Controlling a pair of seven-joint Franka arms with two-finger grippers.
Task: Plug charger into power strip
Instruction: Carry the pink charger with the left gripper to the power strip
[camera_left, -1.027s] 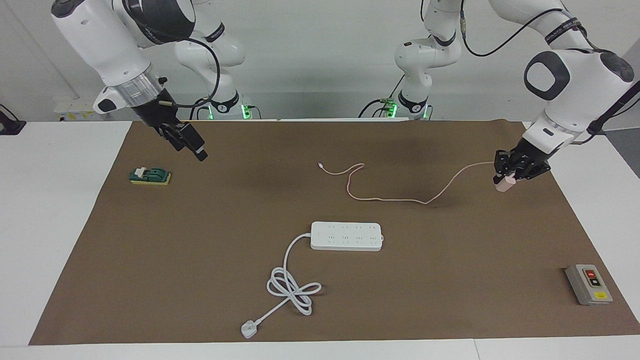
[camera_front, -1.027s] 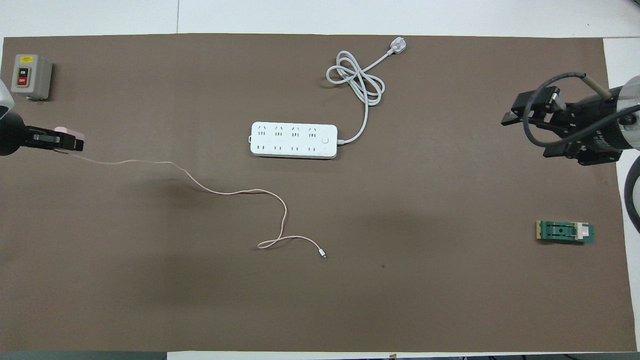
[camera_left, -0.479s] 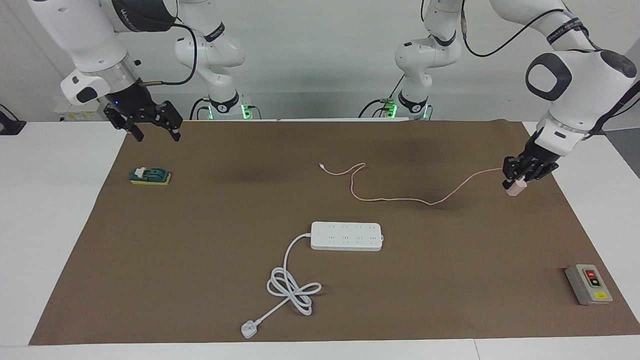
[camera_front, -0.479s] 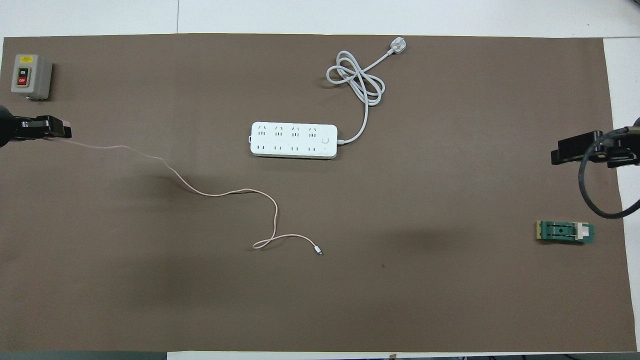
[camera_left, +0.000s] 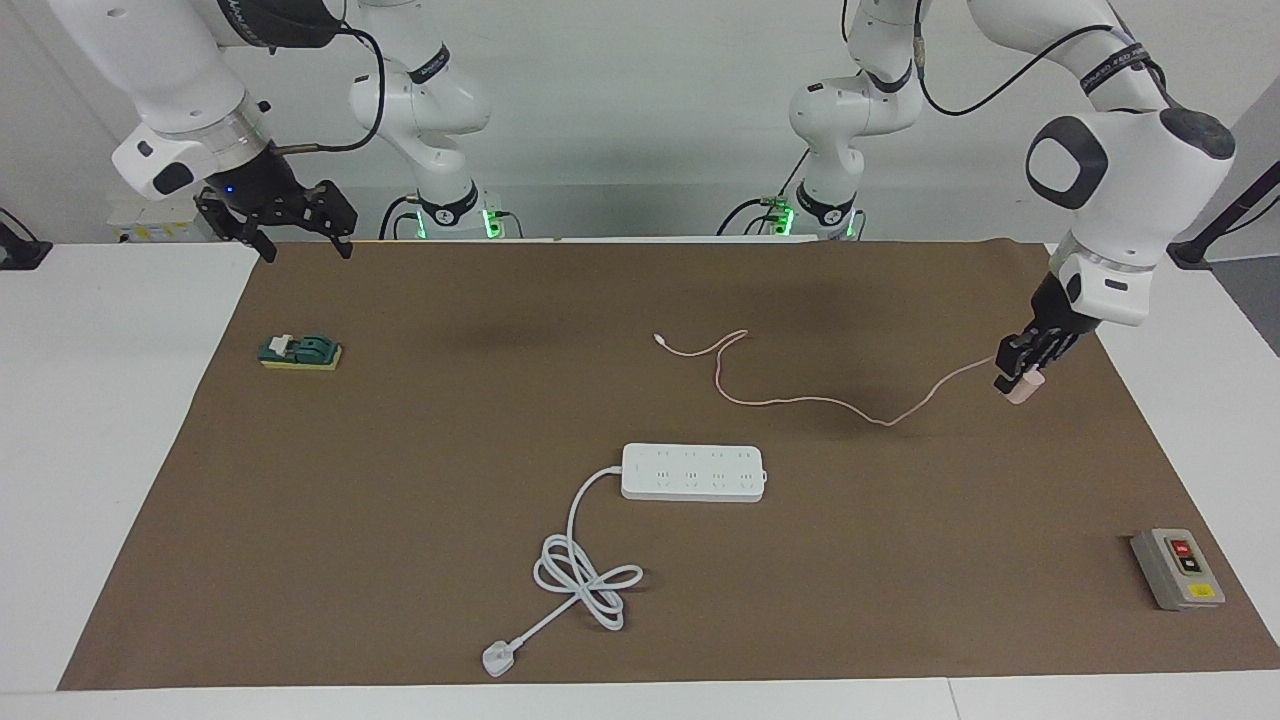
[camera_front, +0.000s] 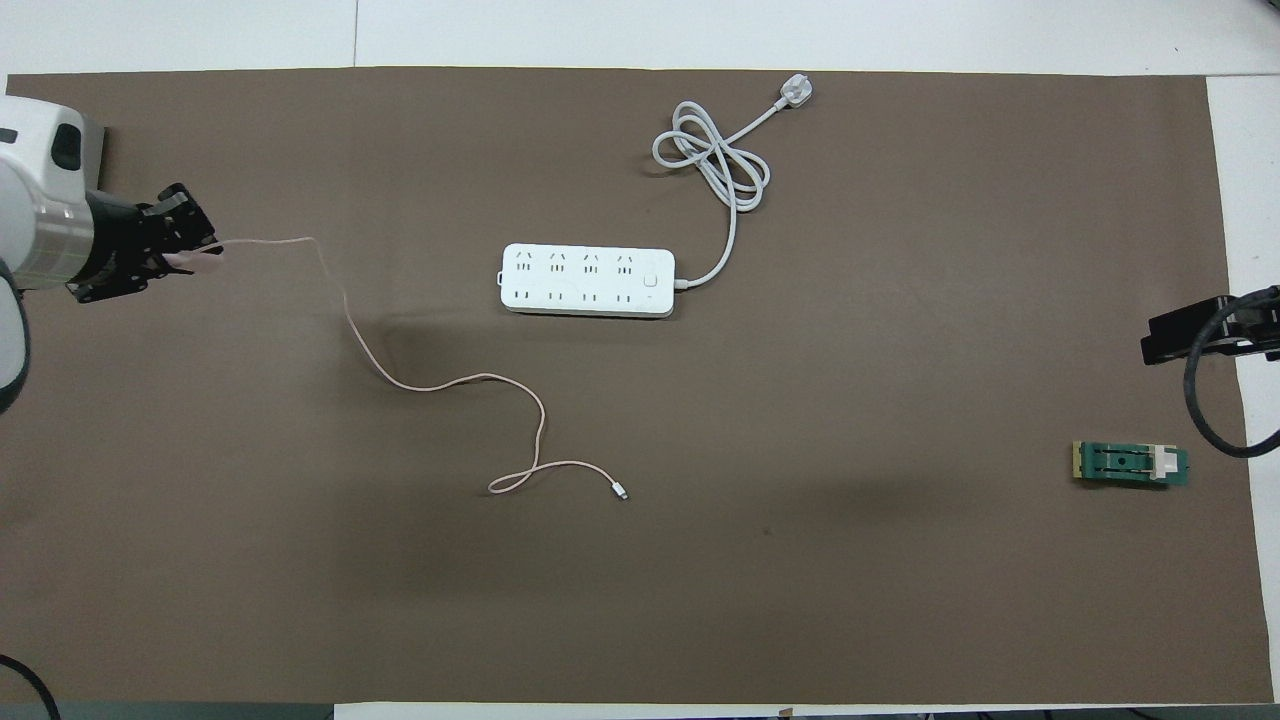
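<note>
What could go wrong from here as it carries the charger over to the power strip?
The left gripper holds the charger in the air by its top, so it could tilt or slip at insertion. Its pink cable trails over the mat and may drag. The power strip lies loose and could slide when pushed.

Power strip (camera_left: 693, 472) mid-mat (camera_left: 400, 450).

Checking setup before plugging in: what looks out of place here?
Nothing stands out. The left gripper holds the charger off the mat, cable trailing; the power strip lies flat, its sockets free. The right gripper waits.
</note>
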